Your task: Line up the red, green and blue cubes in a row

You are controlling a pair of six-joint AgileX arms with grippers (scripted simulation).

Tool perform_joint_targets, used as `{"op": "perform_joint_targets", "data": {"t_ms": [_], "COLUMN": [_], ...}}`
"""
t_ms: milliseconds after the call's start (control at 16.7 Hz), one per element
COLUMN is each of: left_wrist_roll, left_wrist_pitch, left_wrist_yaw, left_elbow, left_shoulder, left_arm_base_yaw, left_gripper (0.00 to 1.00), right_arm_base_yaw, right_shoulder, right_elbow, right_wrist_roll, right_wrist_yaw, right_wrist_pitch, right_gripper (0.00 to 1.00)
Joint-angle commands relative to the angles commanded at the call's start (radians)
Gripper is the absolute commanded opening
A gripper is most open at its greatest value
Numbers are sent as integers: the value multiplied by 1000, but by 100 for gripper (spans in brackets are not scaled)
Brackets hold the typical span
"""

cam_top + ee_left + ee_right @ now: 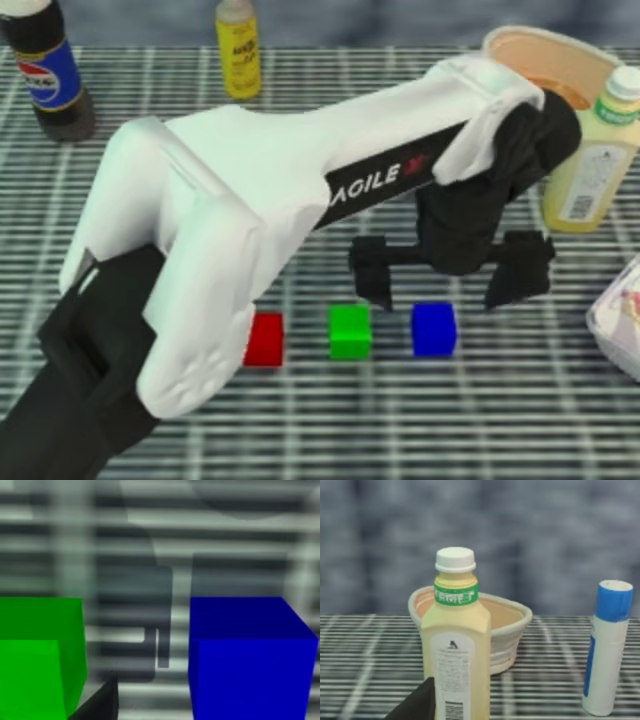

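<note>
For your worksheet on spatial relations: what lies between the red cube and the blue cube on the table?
The green cube sits between the red cube and the blue cube, apart from both, as the top view shows. The open left gripper hangs just behind the row.

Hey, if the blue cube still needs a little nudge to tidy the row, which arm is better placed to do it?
Left. Its gripper hangs open just behind the blue cube; the right arm isn't visible over the table.
</note>
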Motion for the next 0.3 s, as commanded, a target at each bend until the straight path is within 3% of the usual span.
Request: {"op": "perform_joint_targets", "data": {"t_ms": [300], "left_wrist_roll": [-2], "left_wrist_pitch": [-142], "left_wrist_yaw": [-3], "left_elbow": [128], "left_shoulder": [-14], "left_arm_base_yaw": [11], "left_gripper": [100], "right_arm_base_yaw": [0], "right_shoulder": [0], "right_elbow": [0], "right_wrist_roll": [0], "right_wrist_yaw": [0], "right_wrist_pitch": [0], "right_gripper": [100]}}
